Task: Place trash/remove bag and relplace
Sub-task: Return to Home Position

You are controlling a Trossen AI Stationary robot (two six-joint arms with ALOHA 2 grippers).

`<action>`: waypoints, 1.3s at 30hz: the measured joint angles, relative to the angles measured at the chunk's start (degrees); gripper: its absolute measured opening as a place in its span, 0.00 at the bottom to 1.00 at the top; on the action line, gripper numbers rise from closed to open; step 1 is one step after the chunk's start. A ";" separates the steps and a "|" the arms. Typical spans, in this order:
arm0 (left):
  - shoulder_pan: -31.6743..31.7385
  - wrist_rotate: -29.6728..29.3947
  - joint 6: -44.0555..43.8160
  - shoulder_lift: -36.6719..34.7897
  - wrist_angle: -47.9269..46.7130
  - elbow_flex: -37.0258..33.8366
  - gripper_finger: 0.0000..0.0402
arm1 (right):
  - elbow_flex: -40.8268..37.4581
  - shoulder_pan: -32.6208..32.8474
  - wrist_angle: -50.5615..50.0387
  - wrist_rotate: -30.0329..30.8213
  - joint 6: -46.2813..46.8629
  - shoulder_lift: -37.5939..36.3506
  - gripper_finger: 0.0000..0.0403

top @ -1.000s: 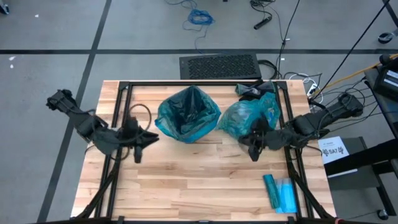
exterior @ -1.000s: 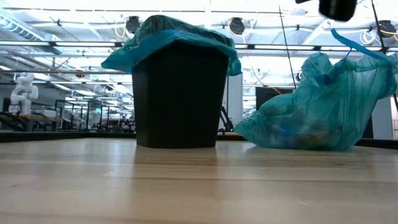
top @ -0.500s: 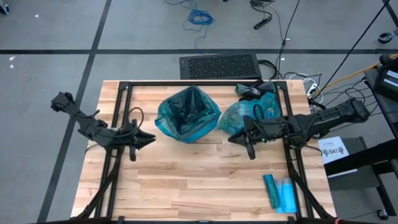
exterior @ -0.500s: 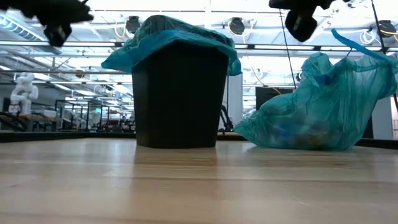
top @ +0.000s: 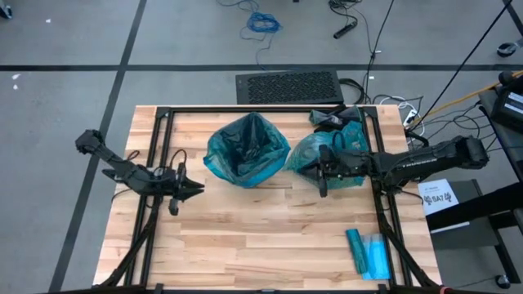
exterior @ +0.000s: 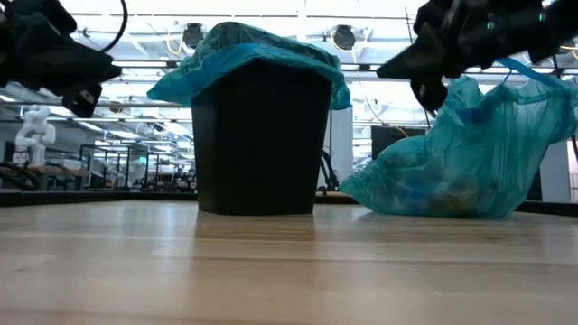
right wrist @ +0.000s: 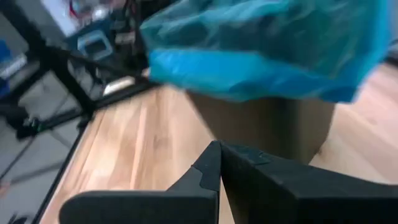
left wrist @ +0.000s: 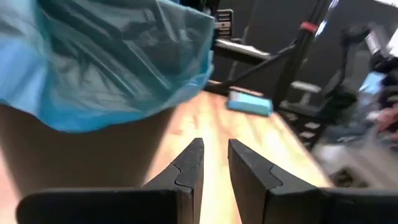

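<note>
1. Trash (exterior: 424,193): I only make it out as pale lumps showing dimly through the full teal bag (exterior: 470,149). That bag sits on the table (top: 245,237), right of the bin and just beside it. From above it's the crumpled bag (top: 304,159) at the rear right.
2. Bin (exterior: 260,144): black, upright, rear centre of the table. A fresh teal liner (top: 247,151) is folded over its rim, mouth open. Can't see anything inside from the high cam.
3. R gripper (top: 324,184): over the full bag's near edge, arm stretched in from the right side. Low cam has it (exterior: 430,88) hanging above the bag, clear of the bin. Wrist cam shows the fingers (right wrist: 208,165) pressed together w/ nothing between them, and the lined bin (right wrist: 261,50) ahead.
4. L gripper (top: 196,189): left of the bin, apart from it, above the wood. Low cam has it (exterior: 83,97) up at the bin's rim level. Wrist cam shows the fingers (left wrist: 189,168) w/ a narrow gap, holding nothing, liner (left wrist: 112,56) close ahead.
5. Flat blue-teal packet (top: 368,251): front right of the table, well apart from both bags.
6. Black cloth (top: 329,119): rear edge, behind the full bag.
</note>
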 joint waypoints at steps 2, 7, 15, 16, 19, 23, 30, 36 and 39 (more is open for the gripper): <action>1.86 0.10 3.93 -0.93 -1.11 0.00 0.18 | -3.03 -1.56 4.88 -0.01 -0.26 0.02 0.00; 8.35 1.84 8.99 -2.30 -1.50 0.00 0.18 | -8.71 -4.66 8.96 -0.03 1.91 0.03 0.00; 20.02 16.66 10.83 -5.66 -2.67 0.00 0.18 | -15.58 -8.07 18.49 -4.55 2.64 -2.57 0.00; 21.37 17.48 10.88 -6.09 -2.77 0.00 0.18 | -16.32 -8.53 19.40 -4.54 2.22 -3.42 0.00; 25.44 18.82 11.00 -7.24 -3.02 -0.01 0.18 | -18.88 -10.14 19.41 -4.55 1.87 -6.92 0.00; 30.01 23.78 10.10 -8.24 -4.68 0.31 0.18 | -23.10 -12.41 19.61 -4.52 4.13 -12.93 0.00; 34.72 31.23 2.84 -7.72 -6.14 0.42 0.18 | -24.07 -13.54 12.98 -8.94 8.13 -17.69 0.00; 36.77 31.54 -1.68 -5.29 -6.30 0.42 0.18 | -24.10 -13.49 8.97 -10.03 10.42 -17.65 0.00; 36.87 31.57 -0.84 -2.65 -6.35 0.42 0.18 | -24.10 -13.49 8.09 -10.00 10.79 -17.65 0.00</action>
